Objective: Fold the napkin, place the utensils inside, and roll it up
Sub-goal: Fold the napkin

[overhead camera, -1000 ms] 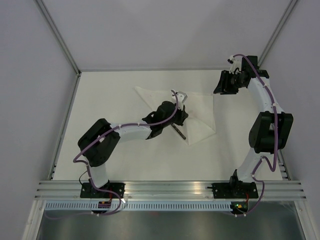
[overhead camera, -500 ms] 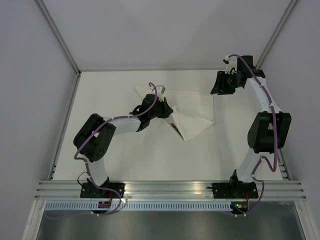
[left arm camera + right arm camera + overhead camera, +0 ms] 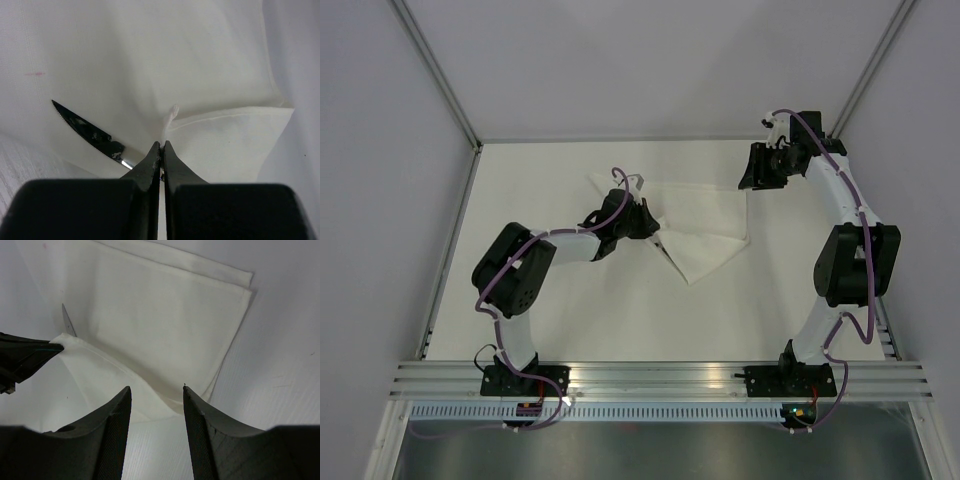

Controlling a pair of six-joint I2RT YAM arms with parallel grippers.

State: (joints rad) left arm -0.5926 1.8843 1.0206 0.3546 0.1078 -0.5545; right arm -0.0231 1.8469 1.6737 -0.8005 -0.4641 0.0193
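Note:
The white napkin [image 3: 705, 235] lies folded at the table's middle, one flap lifted. My left gripper [image 3: 655, 234] is shut on the corner of that flap and holds it over the napkin's left part. In the left wrist view the gripper [image 3: 161, 145] pinches the napkin [image 3: 210, 75] at its hem. The knife [image 3: 90, 132] lies just left of the fingertips, its handle end hidden under the flap. My right gripper [image 3: 750, 176] is open and empty above the napkin's far right corner. The right wrist view shows the gripper [image 3: 156, 390], the napkin [image 3: 165, 320] and the knife's blade tip [image 3: 67, 322].
White walls enclose the table on the left, back and right. A metal rail [image 3: 650, 375] runs along the near edge by the arm bases. The left arm's fingers [image 3: 25, 355] reach into the right wrist view from the left.
My left gripper has pulled the napkin's corner to the left and back, folding the flap over the knife. The right gripper has shifted slightly left.

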